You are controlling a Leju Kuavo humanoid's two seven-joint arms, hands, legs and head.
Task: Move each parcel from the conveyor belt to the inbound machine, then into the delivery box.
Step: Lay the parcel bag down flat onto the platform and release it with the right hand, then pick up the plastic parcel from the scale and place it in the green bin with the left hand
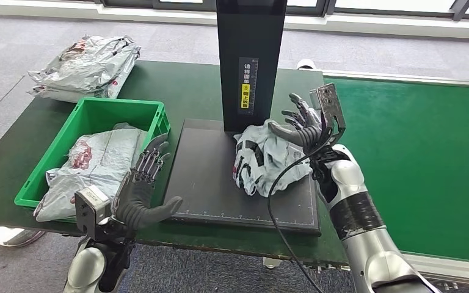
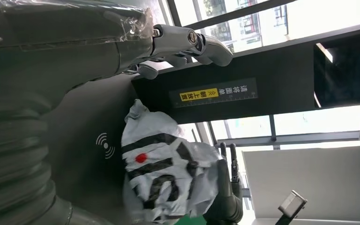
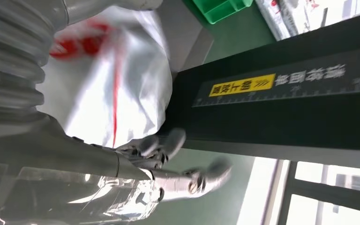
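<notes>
Crinkled grey plastic parcel [image 1: 262, 160] lying on my matte black inbound machine [image 1: 207, 183], right hand [image 1: 305, 125] resting on its far edge with fingers spread, left hand [image 1: 143, 189] hovering empty, fingers apart, beside the green delivery box [image 1: 91, 116], left wrist view giving me the parcel's red dot.

Left robot hand [image 1: 141, 196] and right robot hand [image 1: 302, 126] both raised, fingers spread.

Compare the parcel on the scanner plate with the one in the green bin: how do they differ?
The parcel on the scanner plate is crumpled into a bunched lump; the parcel in the green bin lies flatter and spread out. The plate parcel rests on the black plate with the right hand at its upper edge; the bin parcel overhangs the green bin's near rim, and the left hand hovers open beside it. Both are grey poly mailers with printed markings.
</notes>
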